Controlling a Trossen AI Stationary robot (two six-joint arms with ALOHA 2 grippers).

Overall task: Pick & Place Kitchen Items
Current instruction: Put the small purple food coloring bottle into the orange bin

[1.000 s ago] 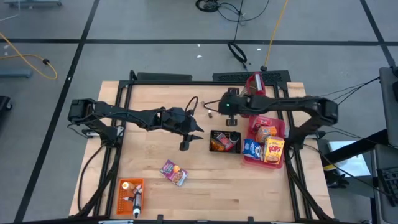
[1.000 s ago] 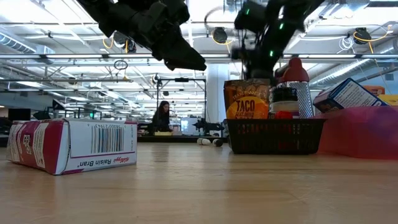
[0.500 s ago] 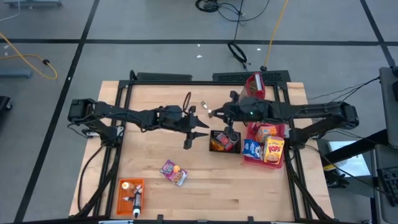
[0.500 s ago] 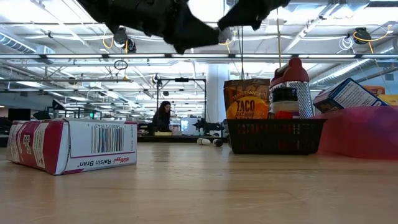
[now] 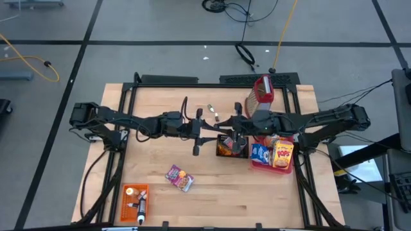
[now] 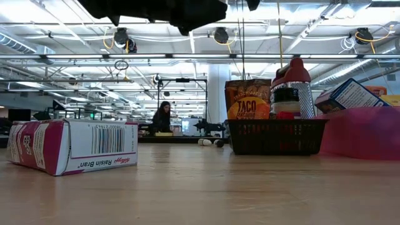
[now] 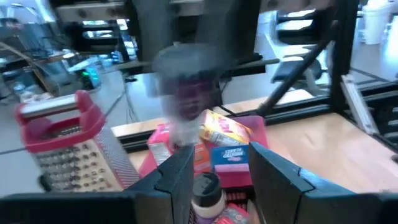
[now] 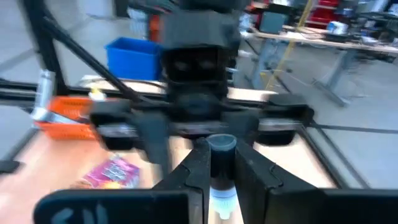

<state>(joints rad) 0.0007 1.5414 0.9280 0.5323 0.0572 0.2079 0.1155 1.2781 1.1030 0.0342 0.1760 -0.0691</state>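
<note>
Meeting above mid-desk (image 5: 160, 192), the left end effector (image 5: 204, 136) – fingers apart short of a small bottle (image 8: 222, 163) – faces the right end effector (image 5: 226, 131), clamped on that bottle. Just right, the black basket (image 5: 232, 146) holds a taco packet (image 6: 247, 100); a red tray (image 5: 268, 164) holds boxes (image 5: 283, 154).

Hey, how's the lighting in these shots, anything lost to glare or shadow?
Low view: bright ceiling lights backlight the arms into black shapes along the top; the cereal box is readable. High view: even light on the table, no harsh glare. Right wrist view: the bottle in the right arm's jaws shows plainly.
</note>
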